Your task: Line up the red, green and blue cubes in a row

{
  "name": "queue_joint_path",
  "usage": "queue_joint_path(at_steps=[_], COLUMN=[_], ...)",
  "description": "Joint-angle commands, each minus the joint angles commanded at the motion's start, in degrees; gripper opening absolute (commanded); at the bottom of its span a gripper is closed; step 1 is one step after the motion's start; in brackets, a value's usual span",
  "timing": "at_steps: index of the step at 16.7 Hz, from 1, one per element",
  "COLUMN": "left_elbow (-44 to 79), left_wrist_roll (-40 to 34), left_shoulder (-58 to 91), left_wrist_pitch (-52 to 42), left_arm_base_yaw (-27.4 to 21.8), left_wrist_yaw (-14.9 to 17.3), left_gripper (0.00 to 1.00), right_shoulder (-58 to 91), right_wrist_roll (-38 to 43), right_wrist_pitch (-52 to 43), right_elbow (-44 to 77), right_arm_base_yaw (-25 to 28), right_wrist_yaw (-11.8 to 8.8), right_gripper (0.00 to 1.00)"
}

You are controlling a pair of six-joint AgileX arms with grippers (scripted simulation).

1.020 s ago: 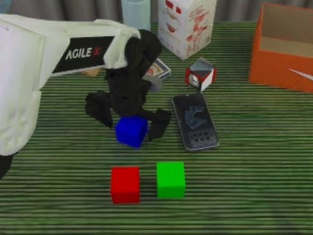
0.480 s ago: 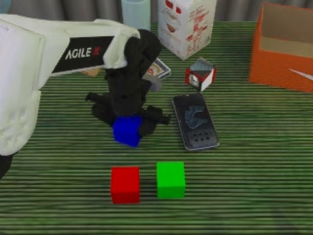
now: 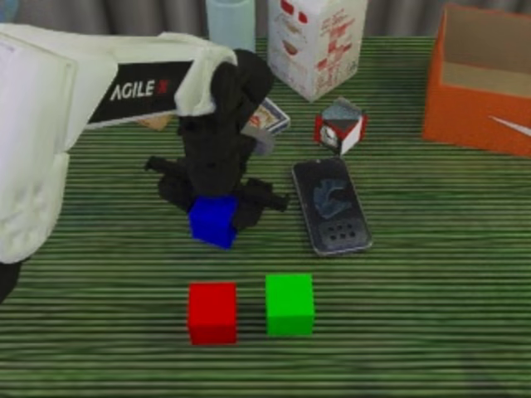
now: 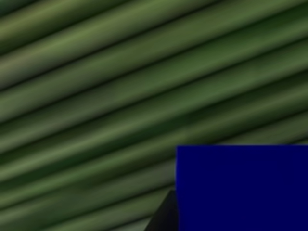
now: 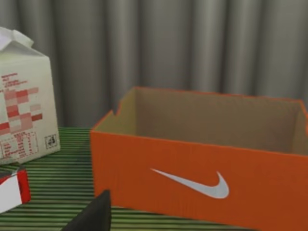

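Top view: phone point(image 3: 331, 206) beside blue cube point(image 3: 212, 221).

- The table point(image 3: 448, 274) carried a green ribbed mat across its whole top.
- The red cube point(image 3: 212, 312) and green cube point(image 3: 289, 303) sat side by side on it, nearer the camera than the left gripper point(image 3: 217, 203).
- A dark phone point(image 3: 330, 206) lay flat just right of that gripper.
- A patterned cube point(image 3: 340, 125), a white carton point(image 3: 317, 43) and an orange shoebox point(image 3: 481, 79) stood beyond it, to the right.
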Motion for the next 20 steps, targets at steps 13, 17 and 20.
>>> queue_joint_path(at_steps=[13,17,20], left_elbow=[8.46,9.40,9.69], left_wrist_roll=[0.08,0.03,-0.65], left_shoulder=[-4.95,-5.62,-5.20], left_wrist_pitch=[-12.64,-13.78,-13.86], left_arm_base_yaw=[0.75,0.95,0.12], left_wrist_yaw=[-0.20,-0.19,-0.24], left_gripper=[0.00,0.00,0.00], right_shoulder=[0.00,0.00,0.00], right_wrist_roll=[0.00,0.00,0.00], right_wrist_pitch=[0.00,0.00,0.00], right_elbow=[0.00,0.00,0.00], right_arm_base_yaw=[0.00,0.00,0.00], right_wrist_yaw=[0.00,0.00,0.00], right_gripper=[1.00,1.00,1.00])
